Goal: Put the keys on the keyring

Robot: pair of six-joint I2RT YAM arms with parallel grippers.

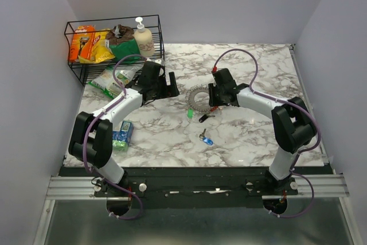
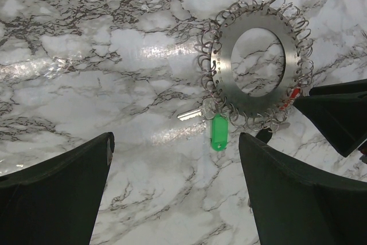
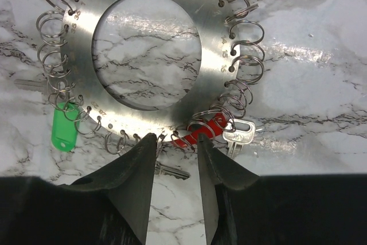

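The keyring (image 1: pixel 198 97) is a flat silvery disc with an open centre and small split rings all round its rim; it lies mid-table. It shows in the left wrist view (image 2: pixel 229 78) and the right wrist view (image 3: pixel 215 55). A green-headed key (image 3: pixel 63 130) and a red-headed key (image 3: pixel 200 133) lie at its rim among the split rings, with a plain silver key (image 3: pixel 239 133) beside the red one. A blue key (image 1: pixel 206 139) lies apart, nearer the arms. My right gripper (image 3: pixel 176 139) is narrowly open, its tips at the rim either side of a small split ring. My left gripper (image 2: pixel 175 139) is open and empty, left of the ring.
A black wire basket (image 1: pixel 77 70) with snack packets and a soap bottle stands at the back left. A green-white packet (image 1: pixel 109 81) lies in front of it. A blue-green packet (image 1: pixel 122 135) lies by the left arm. A dark key blade (image 3: pixel 172 171) lies under my right fingers.
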